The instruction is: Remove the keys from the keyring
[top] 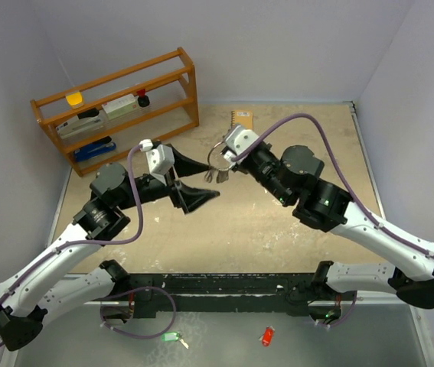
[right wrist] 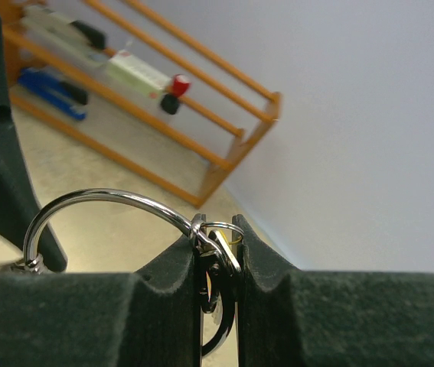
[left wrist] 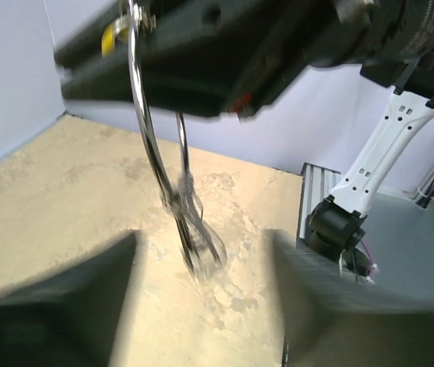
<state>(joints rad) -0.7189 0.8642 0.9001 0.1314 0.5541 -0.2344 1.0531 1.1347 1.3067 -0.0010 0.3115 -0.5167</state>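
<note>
Top view: the right jaws are pinching the keyring (top: pixel 217 155) aloft over the desk (top: pixel 278 229), so the silver keys (top: pixel 217 176) are dangling free beside the left jaws, which are standing apart, holding nothing. Left wrist: thin wire loop, keys bunching below. Right wrist: jaws are clamping the ring's coil

We see two matching arms, the left arm (top: pixel 56 256) and the right arm (top: pixel 389 233), each built of long white shells joined by rounded black joint housings and bending in a black elbow at the near corners. A purple cable (top: pixel 302 116) loops along each one to a white camera block (top: pixel 239 140) at the wrist, and small green lights (top: pixel 326 202) glow on the black housings. The left gripper (top: pixel 215 181) and right gripper (top: pixel 228 159) carry matte black wedge-shaped fingers (right wrist: pixel 86 321) with notched inner faces.
</note>
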